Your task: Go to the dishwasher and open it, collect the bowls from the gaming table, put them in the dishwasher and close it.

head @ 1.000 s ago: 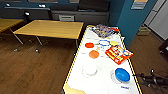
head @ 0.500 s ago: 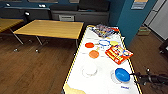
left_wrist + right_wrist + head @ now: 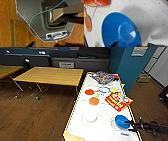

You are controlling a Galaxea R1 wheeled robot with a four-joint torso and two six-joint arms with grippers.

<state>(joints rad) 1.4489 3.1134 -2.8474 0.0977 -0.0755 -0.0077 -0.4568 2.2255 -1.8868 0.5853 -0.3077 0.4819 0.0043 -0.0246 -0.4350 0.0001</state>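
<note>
— So, where is the right gripper (image 3: pixel 128 125) now?

— At about four o'clock from where I stand, reaching in over the yellow rim of the gaming table (image 3: pixel 100 129). Its dark tips sit right at the edge of the blue bowl (image 3: pixel 121 121), which stands upright on the white top near the table's right rim.

— Has it got hold of the bowl?

— Cannot tell. The tips touch or nearly touch the rim, but whether the claw is wide, narrow or pinching is too blurred to make out. From the right wrist view the blue bowl (image 3: pixel 121 31) shows large, open side up, with a dark shape at the lower edge.

— And the other things?

— Farther up the table, toward twelve o'clock: an orange paddle (image 3: pixel 94 100) near the middle, a red-orange paddle (image 3: pixel 89 92) just beyond it, and a blue-rimmed racket (image 3: pixel 104 89) to its right. A white dish (image 3: pixel 89 117) sits near the middle, at nine o'clock from the blue bowl.

— Anything else on top?

— A red game box (image 3: pixel 118 100) at one o'clock from the blue bowl, and a colourful box (image 3: pixel 103 77) at the far end. A plain yellow table (image 3: pixel 50 75) stands at ten o'clock on the wooden floor (image 3: pixel 35 117).

— The left arm?

— Its wrist view looks down on the robot's grey base (image 3: pixel 37 18), a blue cable (image 3: pixel 30 27) looped across it; its claw I cannot tell.
</note>
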